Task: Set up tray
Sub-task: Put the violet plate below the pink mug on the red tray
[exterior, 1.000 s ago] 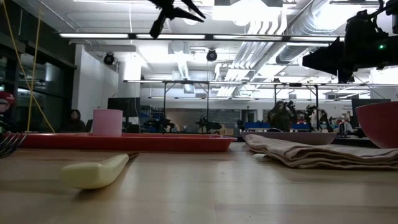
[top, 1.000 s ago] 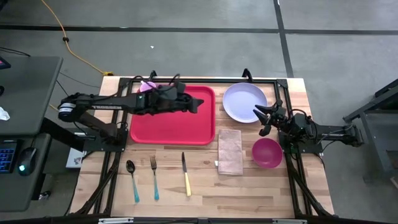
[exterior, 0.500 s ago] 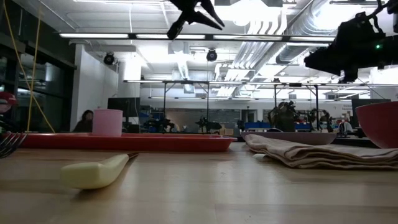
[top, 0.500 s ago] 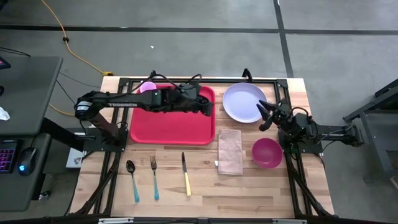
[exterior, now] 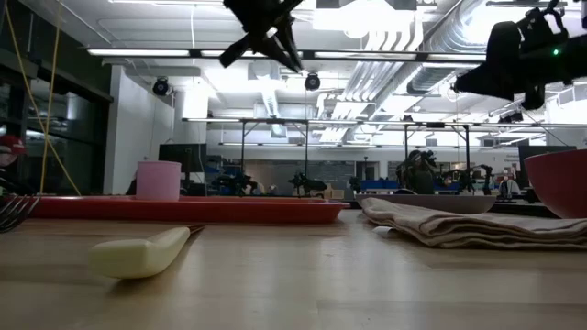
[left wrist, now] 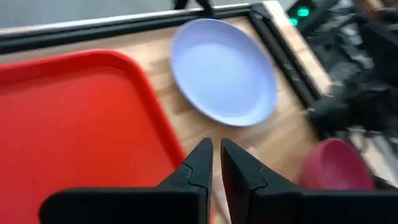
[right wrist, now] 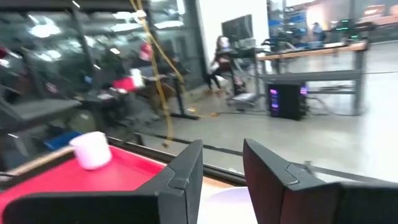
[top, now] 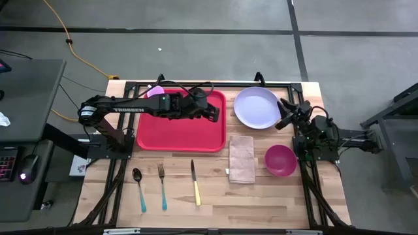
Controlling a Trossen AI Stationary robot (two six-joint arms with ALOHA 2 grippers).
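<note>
As seen from above, the wooden tabletop [top: 274,196] carries the red tray [top: 176,127] toward its far left portion, lying flat with a pink cup [top: 154,91] standing at its far-left corner. Just right of the tray rests a round lavender plate [top: 256,108]. Nearer the front edge lie a folded cloth [top: 241,158] and a magenta bowl [top: 280,160], apart from each other. A spoon [top: 138,188], fork [top: 162,185] and yellow-handled knife [top: 194,183] lie in a row in front of the tray.

The left tool [top: 214,112] hangs above the tray's right side, raised clear of it; its fingers [left wrist: 200,167] stand nearly pressed together with a narrow slit between, holding nothing. The right tool [top: 285,117] hovers raised at the plate's right edge, fingers [right wrist: 180,180] parted, gripping nothing.
</note>
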